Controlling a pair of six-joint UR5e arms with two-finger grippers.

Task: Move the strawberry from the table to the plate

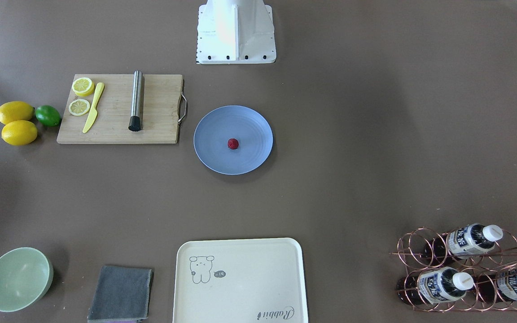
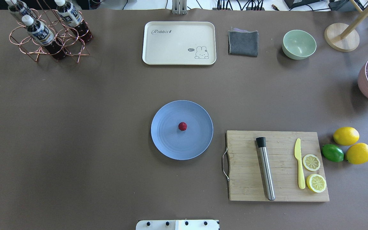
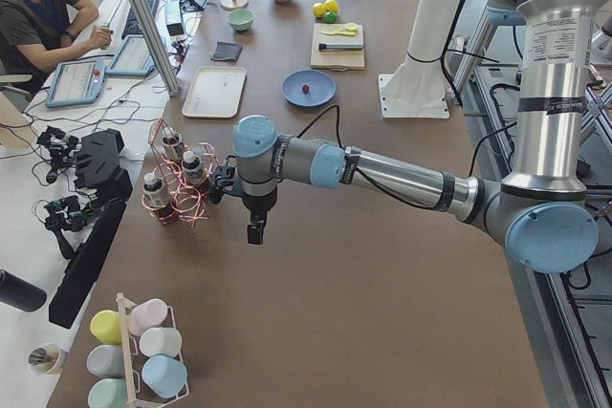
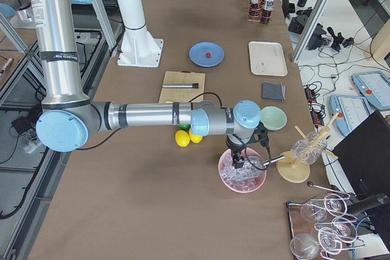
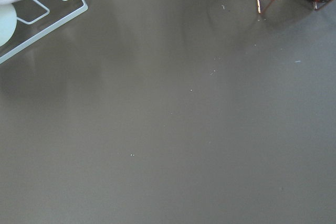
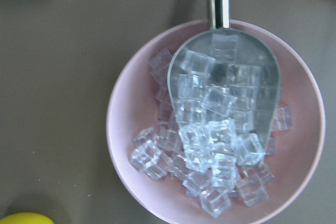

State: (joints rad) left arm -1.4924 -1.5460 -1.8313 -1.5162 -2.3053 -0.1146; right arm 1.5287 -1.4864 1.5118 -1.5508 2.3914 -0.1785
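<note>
The small dark-red strawberry (image 1: pixel 233 143) (image 2: pixel 182 126) lies near the middle of the round blue plate (image 1: pixel 251 123) (image 2: pixel 168 145), which sits mid-table (image 2: pixel 75 127). Neither gripper is near it. My left gripper (image 3: pixel 254 226) hangs over the table's left end beside a bottle rack. It shows only in the left side view, and it is open. My right gripper (image 4: pixel 239 161) hovers over a pink bowl of ice at the right end. Only the right side view shows it, and it is open. Both wrist views show no fingers.
A wooden cutting board (image 2: pixel 278 166) holds a steel muddler, a yellow knife and lemon slices. Two lemons (image 2: pixel 346 135) and a lime (image 2: pixel 332 152) lie beside it. A cream tray (image 2: pixel 179 43), a grey cloth (image 2: pixel 243 43), a green bowl (image 2: pixel 299 44), a copper bottle rack (image 2: pixel 48 35) and the pink ice bowl (image 6: pixel 215 124) stand around.
</note>
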